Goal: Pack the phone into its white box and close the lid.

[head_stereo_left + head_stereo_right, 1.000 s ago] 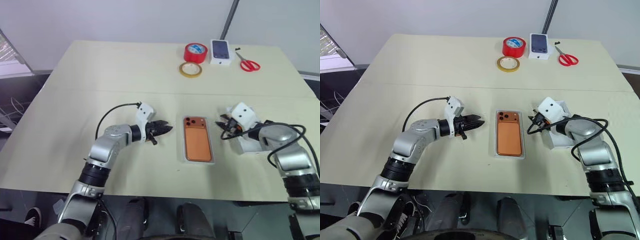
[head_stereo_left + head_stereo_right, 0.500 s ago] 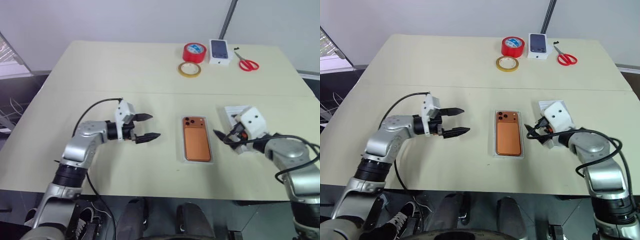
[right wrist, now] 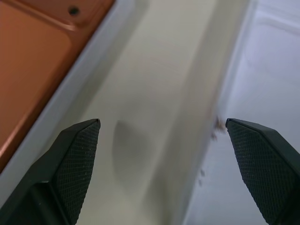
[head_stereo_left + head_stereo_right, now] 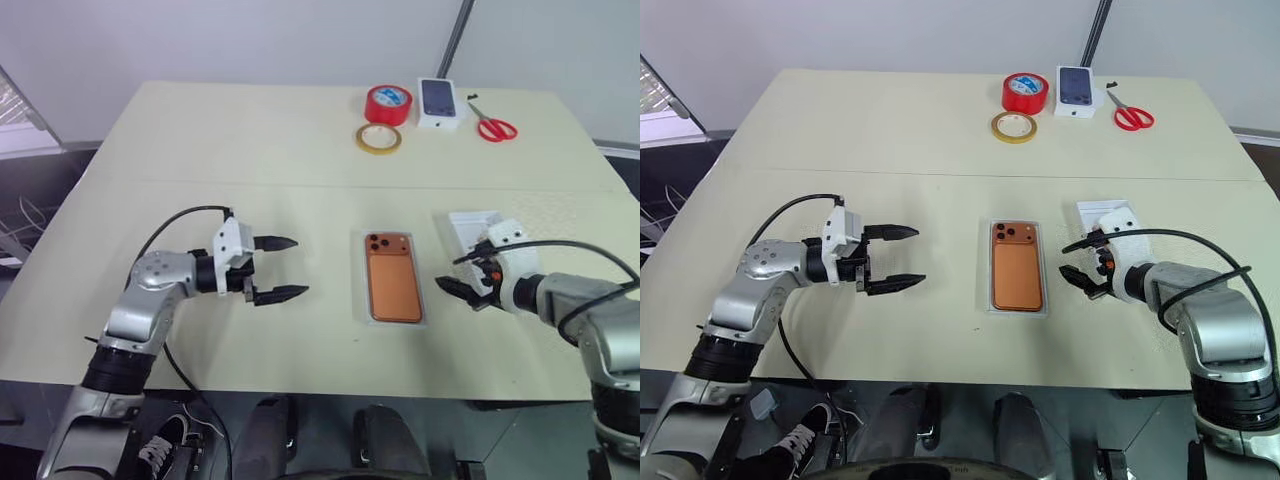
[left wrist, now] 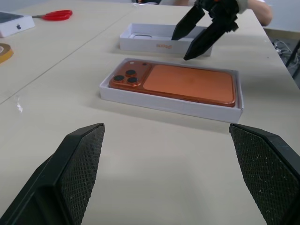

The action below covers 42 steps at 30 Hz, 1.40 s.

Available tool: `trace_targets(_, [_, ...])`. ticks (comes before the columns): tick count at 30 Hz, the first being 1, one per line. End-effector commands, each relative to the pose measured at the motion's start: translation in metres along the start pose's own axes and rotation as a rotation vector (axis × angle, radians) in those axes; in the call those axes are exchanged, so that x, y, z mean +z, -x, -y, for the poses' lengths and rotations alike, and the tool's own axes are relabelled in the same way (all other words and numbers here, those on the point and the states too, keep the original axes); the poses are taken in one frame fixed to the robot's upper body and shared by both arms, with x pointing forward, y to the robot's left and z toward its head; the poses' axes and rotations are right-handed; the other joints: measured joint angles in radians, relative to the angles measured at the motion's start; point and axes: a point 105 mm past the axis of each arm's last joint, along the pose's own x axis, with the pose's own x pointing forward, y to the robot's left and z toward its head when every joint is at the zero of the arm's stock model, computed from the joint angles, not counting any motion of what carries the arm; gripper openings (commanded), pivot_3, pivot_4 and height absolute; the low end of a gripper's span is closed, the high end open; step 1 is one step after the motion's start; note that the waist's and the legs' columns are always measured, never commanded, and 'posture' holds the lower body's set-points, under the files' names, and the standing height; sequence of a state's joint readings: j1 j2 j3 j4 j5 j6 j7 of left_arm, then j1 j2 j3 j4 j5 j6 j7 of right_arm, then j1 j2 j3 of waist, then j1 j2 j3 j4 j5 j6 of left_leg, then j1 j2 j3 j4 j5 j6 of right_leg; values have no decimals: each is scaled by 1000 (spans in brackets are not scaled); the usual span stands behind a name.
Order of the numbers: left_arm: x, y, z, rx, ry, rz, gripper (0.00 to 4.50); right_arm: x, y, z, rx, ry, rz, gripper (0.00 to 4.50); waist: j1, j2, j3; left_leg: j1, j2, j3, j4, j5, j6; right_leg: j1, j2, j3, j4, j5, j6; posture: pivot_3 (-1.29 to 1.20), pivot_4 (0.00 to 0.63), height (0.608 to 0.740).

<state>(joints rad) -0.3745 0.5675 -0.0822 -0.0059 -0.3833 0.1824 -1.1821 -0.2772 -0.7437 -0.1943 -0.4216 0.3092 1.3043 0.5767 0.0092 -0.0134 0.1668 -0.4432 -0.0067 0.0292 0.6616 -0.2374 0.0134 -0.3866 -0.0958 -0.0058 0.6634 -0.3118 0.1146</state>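
Note:
The orange phone (image 4: 392, 281) lies camera side up inside the shallow white box (image 4: 394, 322) at the table's middle. The lid (image 4: 470, 226) lies open side up just right of the box; in the left wrist view it shows as a white tray with orange lettering on its wall (image 5: 149, 44). My left gripper (image 4: 298, 266) hovers open to the left of the box, pointing at it, with nothing between its fingers. Open and empty as well, my right gripper (image 4: 450, 283) hangs over the strip of table between box and lid, at the lid's near corner.
At the table's far side stand a red tape roll (image 4: 390, 104), a yellowish tape ring (image 4: 381, 139), a small white box with a dark phone picture (image 4: 441, 103) and red scissors (image 4: 495, 127). A seam (image 4: 200, 184) crosses the tabletop.
Both grippers went from shut to wide open. The left one drew away leftward from the box; the right one pulled back and turned beside the lid. Phone and box stayed put.

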Motion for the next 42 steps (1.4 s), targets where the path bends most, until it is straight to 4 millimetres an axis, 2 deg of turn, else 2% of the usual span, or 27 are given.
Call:
trace_targets(1, [13, 5, 0, -4, -58, 27, 4470, 12, 9, 13, -42, -22, -17, 4490, 1, 0, 0, 0, 0, 0, 0, 0, 0, 0, 0, 0, 0, 0, 0, 0, 150, 728])
trace_targets(15, [11, -2, 7, 11, -59, 43, 4470, 20, -1, 5, 5, -86, -151, 4490, 1, 0, 0, -1, 0, 0, 0, 0, 0, -2, 0, 0, 0, 0, 0, 0, 150, 728])
trace_targets(18, [11, -3, 8, 21, -61, 45, 4500, 16, -4, 7, -5, -84, -172, 3607, 1, 0, 0, -1, 0, 0, 0, 0, 0, -1, 0, 0, 0, 0, 0, 0, 150, 728])
trace_targets(25, [12, -5, 9, 43, -47, 54, 4500, 3, -13, 6, -31, -46, -228, 25, -1, 0, 0, -1, 0, 0, 0, 0, 0, -1, 0, 0, 0, 0, 0, 0, 150, 728])
trace_targets(28, [12, -5, 8, 53, -46, 53, 4500, -3, -14, 7, -46, -51, -251, 25, -3, 0, 0, -1, 0, 0, 0, 0, 0, -1, 0, 0, 0, 0, 0, 0, 150, 728])
trace_targets(35, [12, -6, 7, 60, -48, 54, 4500, 0, -13, 8, -64, -95, -243, 25, -1, 0, 0, -1, 0, 0, 0, 0, 0, -1, 0, 0, 0, 0, 0, 0, 150, 728])
trace_targets(42, [13, -10, 5, 61, -50, 62, 4500, 35, -10, 7, 0, -201, -39, 25, -4, 1, 0, -1, 0, 0, 0, 0, 0, -1, 0, 0, 0, 0, 0, 0, 150, 728])
